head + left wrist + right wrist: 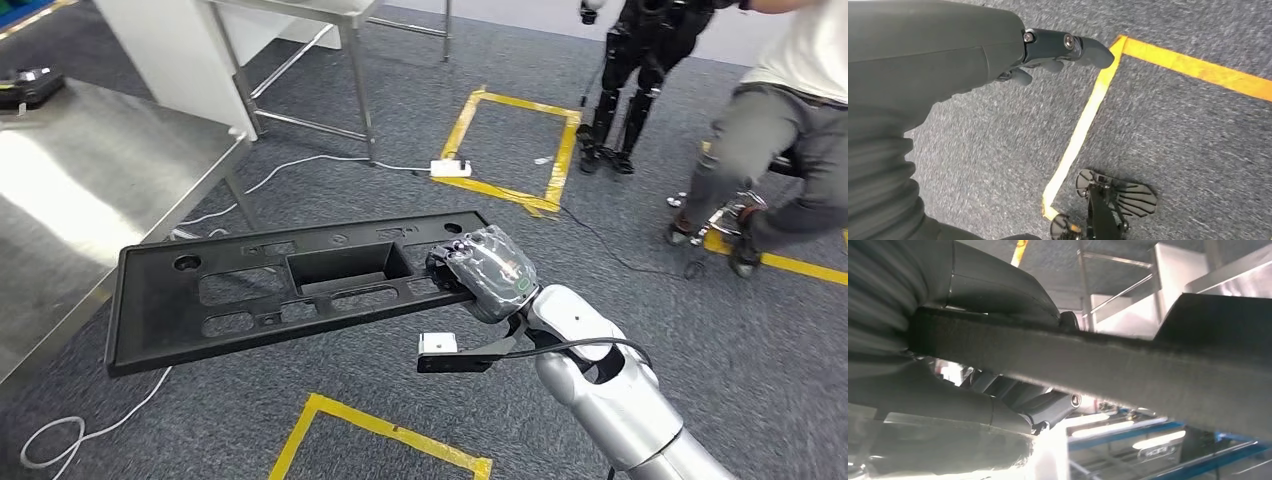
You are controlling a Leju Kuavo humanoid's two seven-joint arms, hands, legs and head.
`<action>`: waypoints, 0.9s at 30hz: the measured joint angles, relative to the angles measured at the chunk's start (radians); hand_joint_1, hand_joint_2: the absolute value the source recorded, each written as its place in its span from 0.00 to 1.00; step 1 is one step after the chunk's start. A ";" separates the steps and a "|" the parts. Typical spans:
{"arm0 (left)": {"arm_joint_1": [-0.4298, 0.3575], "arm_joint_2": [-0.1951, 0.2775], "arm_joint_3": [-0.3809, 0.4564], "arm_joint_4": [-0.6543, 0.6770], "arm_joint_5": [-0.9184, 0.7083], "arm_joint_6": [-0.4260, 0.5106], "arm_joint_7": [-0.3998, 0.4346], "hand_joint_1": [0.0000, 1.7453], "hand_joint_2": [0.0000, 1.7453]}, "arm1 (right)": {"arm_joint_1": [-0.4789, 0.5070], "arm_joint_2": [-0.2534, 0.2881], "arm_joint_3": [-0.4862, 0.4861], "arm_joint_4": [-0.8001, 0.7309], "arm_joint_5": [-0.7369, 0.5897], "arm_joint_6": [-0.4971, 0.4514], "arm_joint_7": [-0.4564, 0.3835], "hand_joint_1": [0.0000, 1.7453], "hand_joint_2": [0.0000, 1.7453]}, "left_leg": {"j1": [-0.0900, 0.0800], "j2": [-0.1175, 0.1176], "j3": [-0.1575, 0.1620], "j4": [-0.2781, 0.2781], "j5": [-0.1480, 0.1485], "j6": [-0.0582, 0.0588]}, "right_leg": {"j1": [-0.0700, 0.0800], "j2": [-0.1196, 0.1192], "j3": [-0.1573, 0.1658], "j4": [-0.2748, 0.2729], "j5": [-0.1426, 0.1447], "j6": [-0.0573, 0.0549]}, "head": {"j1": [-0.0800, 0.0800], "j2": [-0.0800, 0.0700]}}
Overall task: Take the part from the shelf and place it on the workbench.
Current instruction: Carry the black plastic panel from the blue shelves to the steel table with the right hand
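Note:
A long black plastic part (270, 290) with cut-outs and a deep rectangular recess hangs level above the grey carpet, its left end close to the steel workbench (90, 190). My right hand (485, 272) grips the part's right end, fingers over its top. Seen close in the right wrist view, the part's edge (1128, 365) runs between my thumb and fingers (1048, 407). My left hand (998, 47) hangs over the carpet, its fingers open with nothing in them.
Yellow tape squares (520, 150) mark the carpet. A white power strip (450, 168) and cables lie beyond the part. A steel table frame (350, 70) stands behind the workbench. A person (790, 140) sits at the right; another robot's dark legs (625, 80) stand at the back.

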 joint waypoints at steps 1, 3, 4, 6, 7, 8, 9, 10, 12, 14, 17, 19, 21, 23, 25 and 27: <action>0.001 -0.002 0.000 0.000 -0.002 -0.002 0.005 0.00 1.00 | 0.003 -0.002 0.000 0.000 0.001 0.001 0.000 1.00 1.00 | 0.003 -0.016 -0.001 0.001 0.001 -0.003 | -0.006 0.002 -0.014 0.021 0.000 0.009 | 0.000 0.000; 0.002 -0.004 0.000 0.000 -0.005 -0.004 0.016 0.00 1.00 | 0.006 -0.004 0.000 0.000 0.003 0.001 0.000 1.00 1.00 | 0.011 -0.046 -0.002 0.005 0.001 -0.014 | -0.021 0.009 0.018 -0.056 0.046 0.038 | 0.000 0.000; 0.003 -0.004 0.000 0.000 -0.006 -0.005 0.019 0.00 1.00 | 0.006 -0.005 0.000 0.000 0.003 0.002 0.000 1.00 1.00 | 0.015 -0.060 -0.005 0.010 -0.001 -0.023 | -0.031 0.024 0.050 -0.129 0.076 0.053 | 0.001 0.000; 0.003 -0.003 0.000 0.000 -0.007 -0.005 0.022 0.00 1.00 | 0.006 -0.005 0.000 0.000 0.003 0.002 0.000 1.00 1.00 | 0.019 -0.083 -0.014 0.022 -0.005 -0.042 | -0.038 0.048 0.097 -0.229 0.113 0.060 | 0.003 0.000; 0.004 -0.002 0.000 0.000 -0.007 -0.005 0.023 0.00 1.00 | 0.006 -0.004 0.001 -0.001 0.003 0.002 0.000 1.00 1.00 | 0.020 -0.092 -0.020 0.025 -0.005 -0.051 | -0.036 0.052 0.103 -0.243 0.117 0.054 | 0.003 0.000; 0.006 -0.002 0.000 0.001 -0.008 -0.004 0.023 0.00 1.00 | 0.007 -0.004 0.001 -0.001 0.003 0.002 0.000 1.00 1.00 | 0.021 -0.099 -0.025 0.025 -0.003 -0.057 | -0.031 0.045 0.103 -0.242 0.119 0.044 | 0.002 0.000; 0.008 -0.002 0.000 0.001 -0.008 -0.003 0.024 0.00 1.00 | 0.007 -0.003 0.001 -0.001 0.003 0.002 0.000 1.00 1.00 | 0.025 -0.103 -0.029 0.024 -0.001 -0.062 | -0.030 0.036 0.101 -0.241 0.121 0.035 | 0.000 0.000; 0.011 -0.002 0.000 0.001 -0.008 -0.003 0.024 0.00 1.00 | 0.007 -0.002 0.001 -0.001 0.004 0.002 0.000 1.00 1.00 | 0.026 -0.091 -0.034 0.031 -0.004 -0.066 | -0.029 0.028 0.101 -0.242 0.124 0.027 | -0.002 0.000; 0.013 -0.002 0.000 0.001 -0.009 -0.002 0.024 0.00 1.00 | 0.008 -0.002 0.001 -0.002 0.005 0.002 0.000 1.00 1.00 | 0.026 -0.037 -0.065 0.096 -0.043 -0.071 | -0.027 0.009 0.101 -0.244 0.126 0.012 | -0.007 0.000; 0.011 -0.002 0.000 0.001 -0.010 -0.002 0.024 0.00 1.00 | 0.010 -0.004 0.000 -0.002 0.004 0.002 0.000 1.00 1.00 | 0.024 0.012 -0.129 0.230 -0.109 -0.072 | -0.017 -0.013 0.100 -0.244 0.124 0.003 | -0.011 0.000; 0.011 -0.003 0.000 0.001 -0.012 -0.001 0.025 0.00 1.00 | 0.015 -0.005 0.001 -0.002 0.005 0.002 0.000 1.00 1.00 | 0.022 0.025 -0.170 0.319 -0.130 -0.063 | -0.003 -0.051 0.099 -0.244 0.120 -0.003 | -0.011 0.000; 0.011 -0.002 0.000 0.001 -0.015 0.000 0.026 0.00 1.00 | 0.016 -0.004 0.000 -0.002 0.006 0.002 -0.001 1.00 1.00 | 0.012 0.051 -0.102 0.201 -0.073 -0.047 | 0.002 -0.074 0.102 -0.244 0.118 -0.006 | -0.011 0.000; 0.007 0.000 0.000 0.001 -0.018 0.000 0.026 0.00 1.00 | 0.015 -0.004 0.000 -0.005 0.006 0.002 -0.002 1.00 1.00 | -0.005 0.095 -0.036 0.085 -0.040 -0.030 | 0.008 -0.097 0.105 -0.244 0.115 -0.005 | -0.010 0.000; 0.003 0.002 0.000 0.001 -0.019 0.000 0.026 0.00 1.00 | 0.015 -0.003 -0.001 -0.007 0.006 0.002 -0.003 1.00 1.00 | -0.016 0.103 -0.022 0.052 -0.040 -0.021 | 0.010 -0.120 0.107 -0.246 0.112 -0.001 | -0.010 0.000; 0.004 0.004 0.000 0.001 -0.019 0.000 0.026 0.00 1.00 | 0.014 -0.002 -0.001 -0.010 0.007 0.002 -0.004 1.00 1.00 | -0.015 0.076 -0.016 0.038 -0.032 -0.016 | 0.012 -0.132 0.111 -0.245 0.107 0.006 | -0.010 0.000; 0.004 0.003 0.000 0.001 -0.020 0.000 0.027 0.00 1.00 | 0.014 -0.001 -0.003 -0.014 0.007 0.002 -0.006 1.00 1.00 | -0.006 0.050 -0.001 0.019 -0.020 -0.010 | 0.012 -0.083 0.094 -0.198 0.082 0.009 | -0.009 0.000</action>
